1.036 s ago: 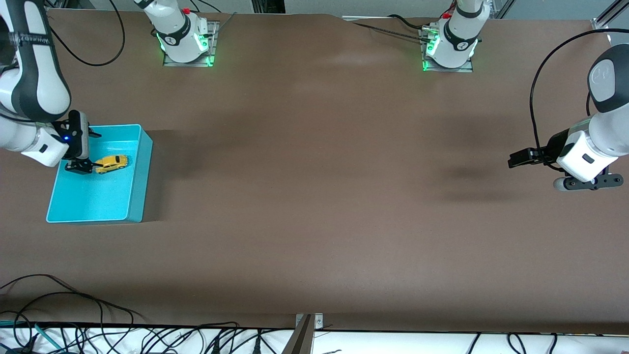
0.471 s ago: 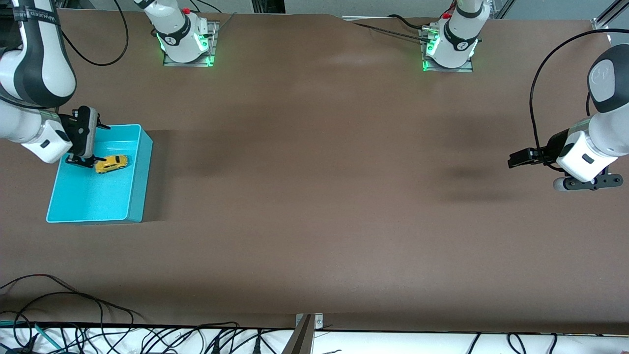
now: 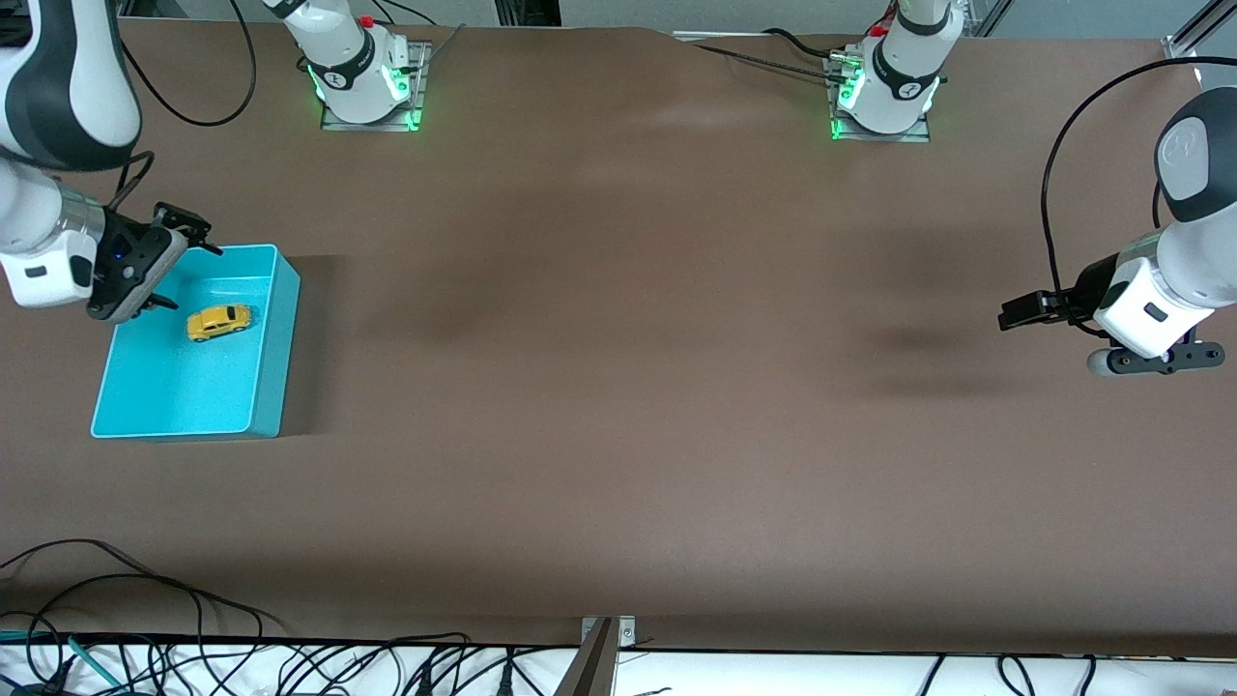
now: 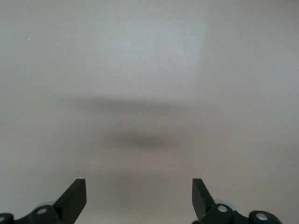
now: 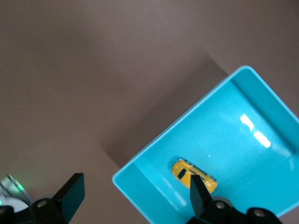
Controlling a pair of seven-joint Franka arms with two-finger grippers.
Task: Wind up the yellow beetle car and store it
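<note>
The yellow beetle car [image 3: 219, 322] lies on the floor of the turquoise bin [image 3: 184, 391] at the right arm's end of the table. My right gripper [image 3: 184, 271] is open and empty, up in the air over the bin's rim on the robots' side, apart from the car. In the right wrist view the car [image 5: 194, 175] lies in the bin [image 5: 233, 135], and my right gripper [image 5: 135, 191] spans the bin's corner. My left gripper [image 3: 1015, 314] is open and empty over bare table at the left arm's end, where that arm waits; its own view [image 4: 139, 196] shows only table.
The two arm bases [image 3: 365, 82] [image 3: 884, 92] stand along the table's edge farthest from the front camera. Cables [image 3: 145, 599] lie along the near edge. The brown table top [image 3: 618, 387] spreads wide between the bin and the left gripper.
My right gripper has lifted away from the car and drawn back toward the bin's rim on the robots' side. The car has stayed in place. The left arm has not moved.
</note>
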